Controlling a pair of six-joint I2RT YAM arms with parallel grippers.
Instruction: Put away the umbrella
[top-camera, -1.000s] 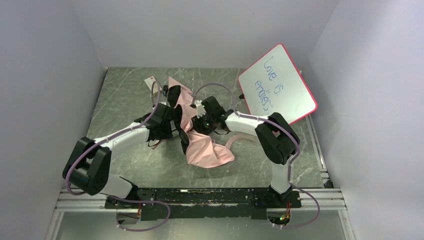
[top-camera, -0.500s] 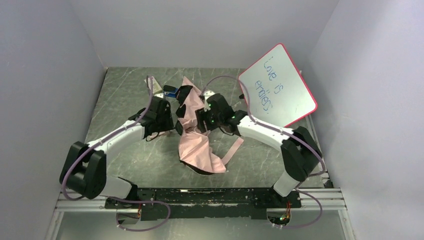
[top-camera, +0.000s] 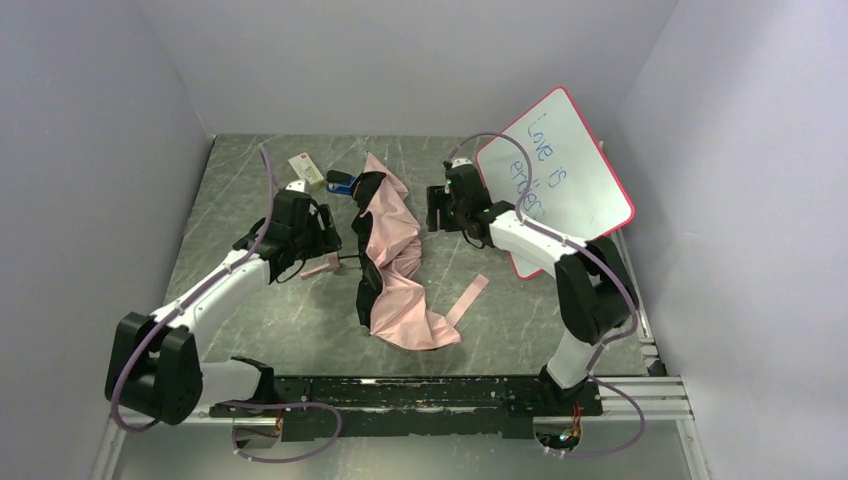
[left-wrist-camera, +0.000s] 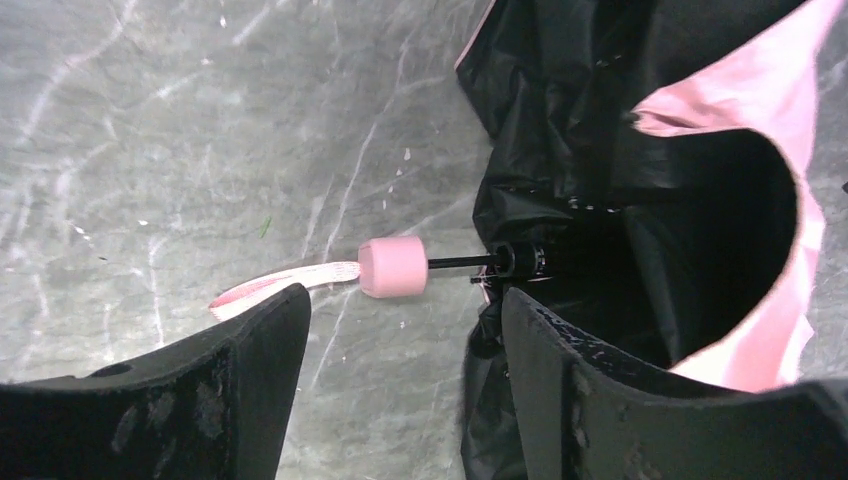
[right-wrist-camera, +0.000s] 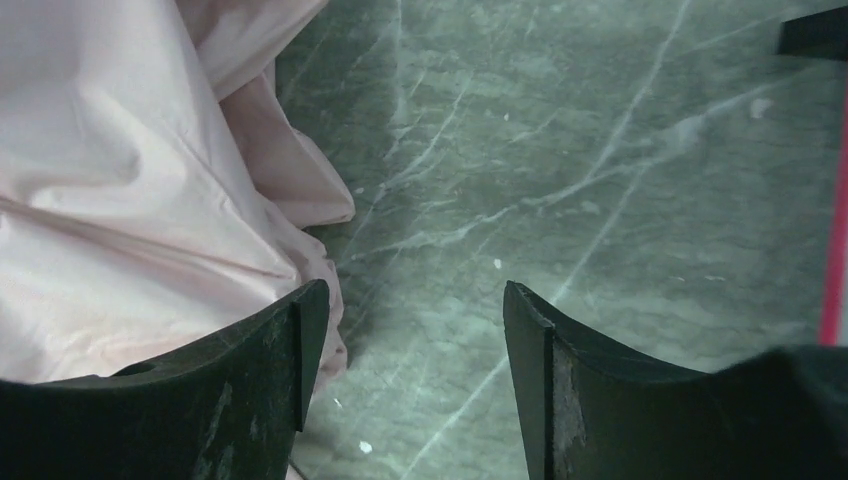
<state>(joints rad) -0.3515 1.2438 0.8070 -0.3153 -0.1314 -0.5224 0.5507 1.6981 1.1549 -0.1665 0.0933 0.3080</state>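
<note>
Pale pink fabric, black on its reverse, marks the umbrella (top-camera: 395, 270), which lies collapsed and crumpled at the middle of the grey-green marbled surface (top-camera: 240, 190), between the two arms. Its canopy runs as a loose strip from the far side toward the near edge, pink side mostly up, with black folds along the left margin. In the left wrist view the thin black shaft (left-wrist-camera: 460, 263) emerges leftward from the black folds and ends in the pink cylindrical handle (left-wrist-camera: 392, 266), from which a pink strap (left-wrist-camera: 275, 283) trails flat on the surface. Left end effector (left-wrist-camera: 400, 310): fingers apart, holding nothing, the handle lying just ahead of the gap and untouched. Right end effector (right-wrist-camera: 410, 300): fingers apart, holding nothing, over bare surface just beside the right edge of the pink fabric; whether its left finger touches the cloth cannot be told. A narrow pink band (top-camera: 467, 298) lies just right of the canopy. A pink-framed whiteboard (top-camera: 575, 170) with blue handwriting leans at the far right. A small white tag (top-camera: 305, 165) and a blue item (top-camera: 340, 183) lie near the canopy's far end.
</note>
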